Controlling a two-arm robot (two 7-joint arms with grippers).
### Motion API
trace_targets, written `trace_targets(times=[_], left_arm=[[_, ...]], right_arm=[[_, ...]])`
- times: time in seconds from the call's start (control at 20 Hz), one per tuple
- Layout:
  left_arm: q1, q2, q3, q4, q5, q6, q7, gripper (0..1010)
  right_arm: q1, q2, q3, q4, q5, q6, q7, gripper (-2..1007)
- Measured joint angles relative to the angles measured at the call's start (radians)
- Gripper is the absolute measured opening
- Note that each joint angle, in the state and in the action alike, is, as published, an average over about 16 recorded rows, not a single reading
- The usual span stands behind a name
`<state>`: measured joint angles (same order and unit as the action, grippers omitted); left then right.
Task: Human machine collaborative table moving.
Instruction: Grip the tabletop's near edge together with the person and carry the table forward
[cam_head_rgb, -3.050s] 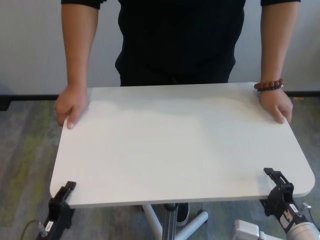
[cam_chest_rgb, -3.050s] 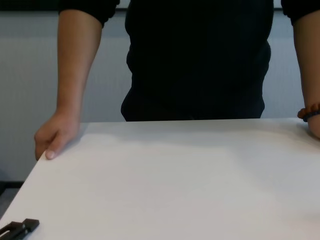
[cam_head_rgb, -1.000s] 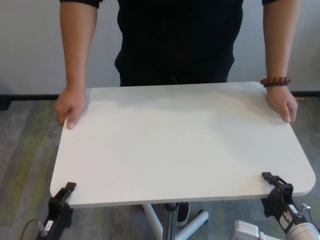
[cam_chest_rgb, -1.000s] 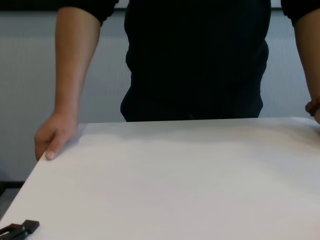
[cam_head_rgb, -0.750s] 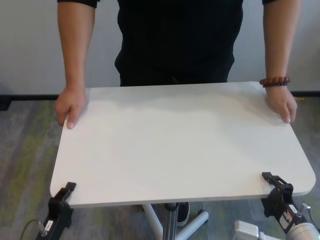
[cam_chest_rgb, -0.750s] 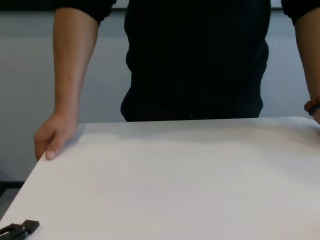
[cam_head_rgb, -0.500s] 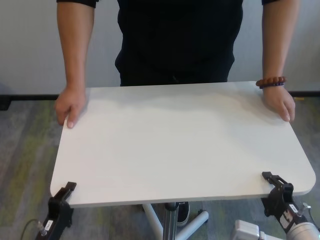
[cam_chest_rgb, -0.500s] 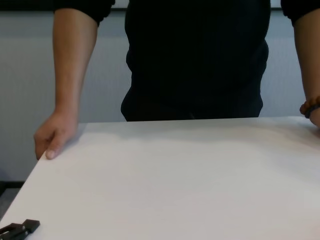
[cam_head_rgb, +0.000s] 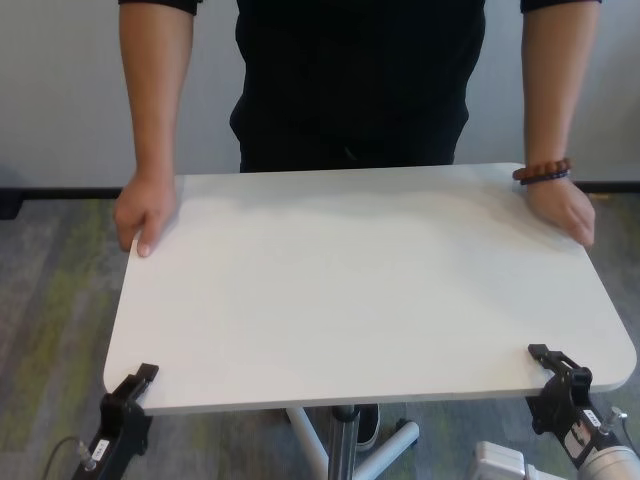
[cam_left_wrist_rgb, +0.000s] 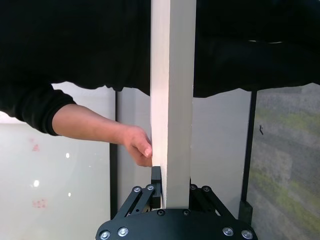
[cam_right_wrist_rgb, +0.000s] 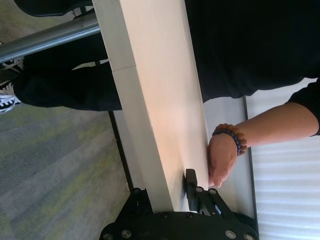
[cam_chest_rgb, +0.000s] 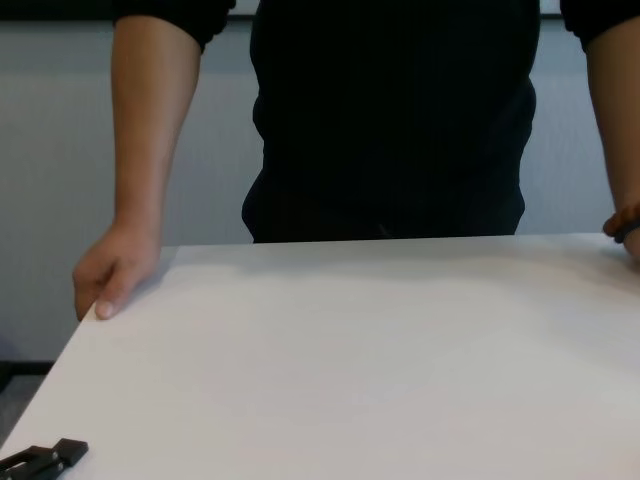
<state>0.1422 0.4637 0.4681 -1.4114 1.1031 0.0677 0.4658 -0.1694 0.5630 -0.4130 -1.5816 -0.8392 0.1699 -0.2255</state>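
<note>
White table (cam_head_rgb: 360, 290) fills view centre, long axis running 9-to-3 o'clock, on a grey post (cam_head_rgb: 343, 440). Left gripper (cam_head_rgb: 143, 378) clamped shut on the near edge at the 7 o'clock corner; right gripper (cam_head_rgb: 548, 358) clamped shut on the near edge at the 5 o'clock corner. Wrist views confirm jaws pinching the thin tabletop edge. Human (cam_head_rgb: 360, 80) stands at 12 o'clock, one hand (cam_head_rgb: 146, 212) on the far corner at 10, braceleted hand (cam_head_rgb: 560, 210) on the far corner at 2. Table lies straight ahead of both grippers, the left nearer its corner than the right. Open carpet (cam_head_rgb: 50, 300) at 9 and 3; wall (cam_head_rgb: 60, 90) close behind the human limits travel toward 12.
</note>
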Motion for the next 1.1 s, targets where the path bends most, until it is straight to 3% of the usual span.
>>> trace_targets(times=[0.45,0.8,1.1], left_arm=[[-0.005,0.013,-0.014,-0.03,0.004,-0.025,-0.034,227],[-0.026,0.03,-0.03,-0.057,-0.011,-0.048,-0.073,226],[-0.061,0.034,-0.036,-0.065,-0.022,-0.063,-0.098,226]], right_arm=[[-0.026,0.007,0.029,-0.05,-0.007,-0.019,0.022,274],[-0.038,0.02,0.05,-0.1,-0.015,-0.022,0.07,274],[-0.023,0.029,0.059,-0.121,-0.037,-0.019,0.114,273]])
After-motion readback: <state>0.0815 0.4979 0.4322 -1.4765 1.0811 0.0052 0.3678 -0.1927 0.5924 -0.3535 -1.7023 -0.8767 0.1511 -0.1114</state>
